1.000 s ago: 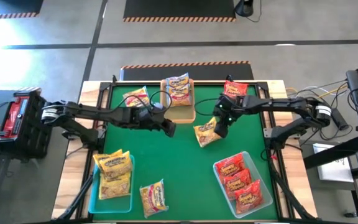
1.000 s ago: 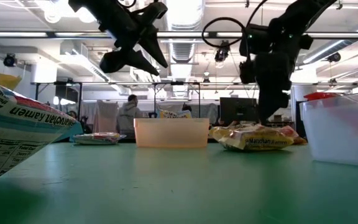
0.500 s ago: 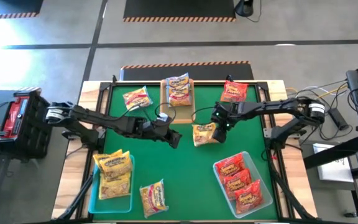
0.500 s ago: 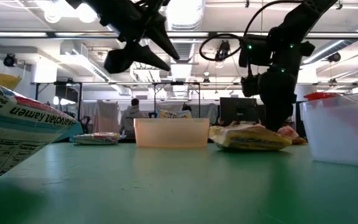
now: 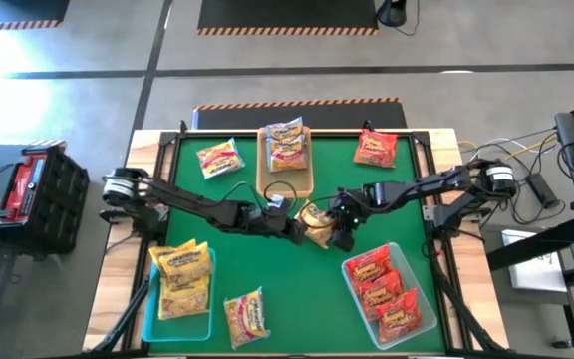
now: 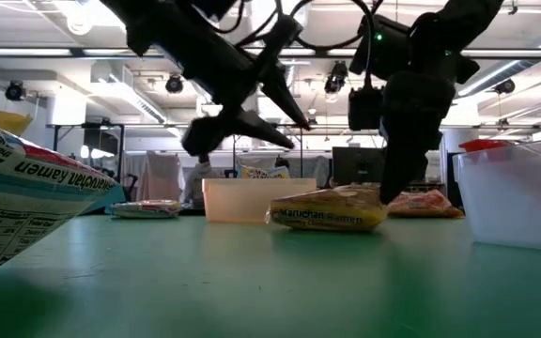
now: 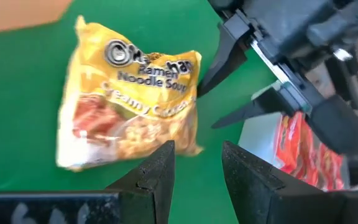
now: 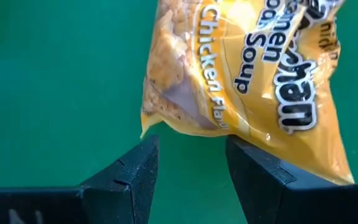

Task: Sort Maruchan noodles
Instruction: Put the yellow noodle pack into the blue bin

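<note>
The left pincer (image 5: 300, 230) stands open, holding nothing, and the right pincer grips a yellow noodle packet (image 5: 317, 225) down at the green tabletop (image 5: 287, 284), just in front of the tan tray (image 5: 285, 182).

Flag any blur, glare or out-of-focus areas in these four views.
Left wrist view: the yellow packet is smeared, its print soft. Right wrist view: sharper, with small glints on the wrapper. Low view: bright ceiling lights flare, and the near packet at the edge is out of focus. High view: bright glare on the floor at the left.
</note>
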Available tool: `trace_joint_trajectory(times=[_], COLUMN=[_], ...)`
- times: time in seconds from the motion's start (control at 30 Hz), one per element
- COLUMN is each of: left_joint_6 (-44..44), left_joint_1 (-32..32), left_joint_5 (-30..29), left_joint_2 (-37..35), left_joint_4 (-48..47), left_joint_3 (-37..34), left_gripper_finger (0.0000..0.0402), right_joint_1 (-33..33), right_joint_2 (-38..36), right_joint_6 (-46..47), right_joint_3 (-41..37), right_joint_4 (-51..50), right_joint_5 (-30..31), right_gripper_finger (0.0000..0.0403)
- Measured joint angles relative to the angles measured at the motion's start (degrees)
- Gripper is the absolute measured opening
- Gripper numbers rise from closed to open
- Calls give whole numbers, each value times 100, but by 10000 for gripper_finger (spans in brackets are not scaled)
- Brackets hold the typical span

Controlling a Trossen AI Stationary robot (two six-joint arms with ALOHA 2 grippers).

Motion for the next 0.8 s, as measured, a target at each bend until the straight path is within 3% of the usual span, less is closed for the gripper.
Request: trace_joint_trajectory(times=[0.13, 0.33, 0.47, 0.6, 0.8], left_joint_6=[-284, -1055, -1565, -1968, -2248], left_joint_1=[0, -9, -9, -24, -65], left_joint_5=[-40, -371, -513, -427, -67], left_joint_2=[357, 785, 958, 1117, 1230], left_joint_4=[589, 760, 836, 812, 585], left_joint_3=[0, -2, -1, 16, 33], left_gripper_finger=[115, 115, 115, 115, 115], right_joint_1=[7, -223, -365, -436, -565], right_joint_2=[-80, -266, -392, -564, -873], right_joint_6=[-31, -384, -528, -590, -579], right_joint_3=[20, 22, 22, 22, 88], right_joint_4=[-49, -212, -270, -301, -356], right_joint_5=[26, 95, 529, 1066, 1111], right_gripper_finger=[176, 176, 176, 176, 176])
